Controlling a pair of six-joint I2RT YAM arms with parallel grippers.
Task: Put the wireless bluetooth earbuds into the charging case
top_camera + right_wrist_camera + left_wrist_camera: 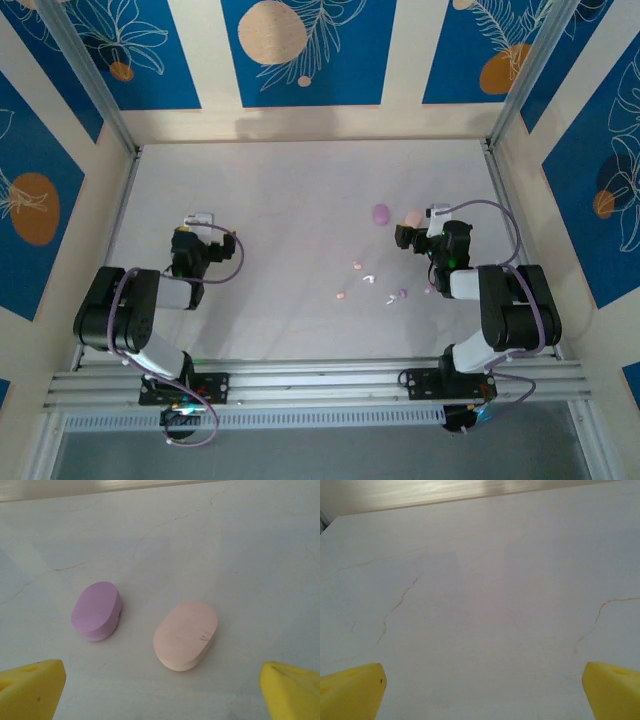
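Earbuds (357, 265) bean-shaped, purple case (96, 611) smooth oval

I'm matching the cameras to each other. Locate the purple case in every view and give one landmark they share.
Top external: purple case right of centre, on the table's far half.
Right wrist: purple case left of centre, lying flat.
Left wrist: faces veined table, further left.
Shared landmark: the peach case, just right of the purple one in both views, apart from it.
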